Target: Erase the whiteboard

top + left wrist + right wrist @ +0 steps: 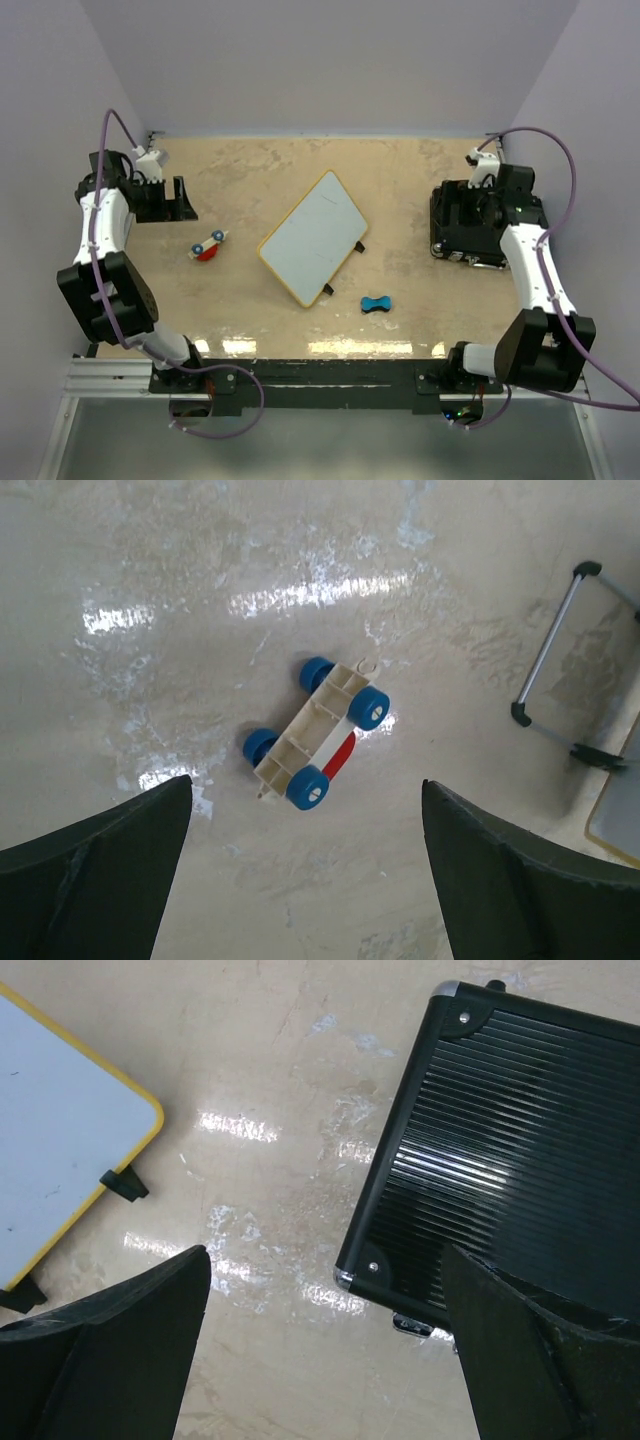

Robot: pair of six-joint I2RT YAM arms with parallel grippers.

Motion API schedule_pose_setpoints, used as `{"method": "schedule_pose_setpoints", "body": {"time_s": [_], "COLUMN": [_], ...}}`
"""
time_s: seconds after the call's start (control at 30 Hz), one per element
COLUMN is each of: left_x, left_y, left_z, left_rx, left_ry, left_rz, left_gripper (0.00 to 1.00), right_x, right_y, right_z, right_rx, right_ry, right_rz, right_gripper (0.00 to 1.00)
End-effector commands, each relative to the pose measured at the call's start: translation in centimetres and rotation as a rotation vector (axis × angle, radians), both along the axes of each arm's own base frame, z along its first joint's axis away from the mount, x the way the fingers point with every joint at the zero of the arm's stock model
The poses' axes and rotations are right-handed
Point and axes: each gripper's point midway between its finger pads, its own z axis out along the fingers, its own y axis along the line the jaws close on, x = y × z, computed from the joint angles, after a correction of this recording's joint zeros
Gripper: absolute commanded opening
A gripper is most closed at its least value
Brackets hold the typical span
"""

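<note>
Jaws spread on both: left gripper by toy car, right gripper at black case, right edge; whiteboard centre.

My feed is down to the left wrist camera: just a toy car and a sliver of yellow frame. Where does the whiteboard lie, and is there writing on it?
Observer: The whiteboard lies at an angle mid-table, right of the toy car. It looks wiped, bar faint specks.
Operator: Anything to wipe with?
Observer: A blue bone-shaped thing lies apart from the board, right of its nearest corner. Whether it erases, I cannot tell.
Operator: And the right arm?
Observer: The right end effector hangs open and empty over the edge of the black case at the table's right.
</note>
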Motion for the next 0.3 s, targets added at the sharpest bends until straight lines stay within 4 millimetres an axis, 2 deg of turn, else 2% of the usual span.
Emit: {"method": "schedule_pose_setpoints", "body": {"time_s": [0.0, 0.17, 0.23, 0.27], "left_x": [0.2, 1.0, 1.7, 2.1], "left_y": [0.7, 0.9, 1.1, 1.3], "left_z": [2.1, 2.6, 3.7, 3.9], "left_rx": [0.111, 0.104, 0.106, 0.103], "left_ry": [-0.136, -0.148, -0.163, -0.166], "left_rz": [-0.019, 0.002, 0.004, 0.005], "left_gripper": [1.0, 1.0, 1.0, 1.0], "right_x": [0.5, 1.4, 2.2, 2.6], "right_y": [0.3, 0.3, 0.2, 0.2], "right_z": [2.7, 3.6, 4.8, 4.7], "right_rx": [-0.009, -0.005, -0.006, -0.001], "right_ry": [-0.127, -0.143, -0.167, -0.161], "right_rz": [0.018, 0.022, 0.025, 0.028], "right_gripper": [0.99, 0.99, 0.99, 0.99]}}
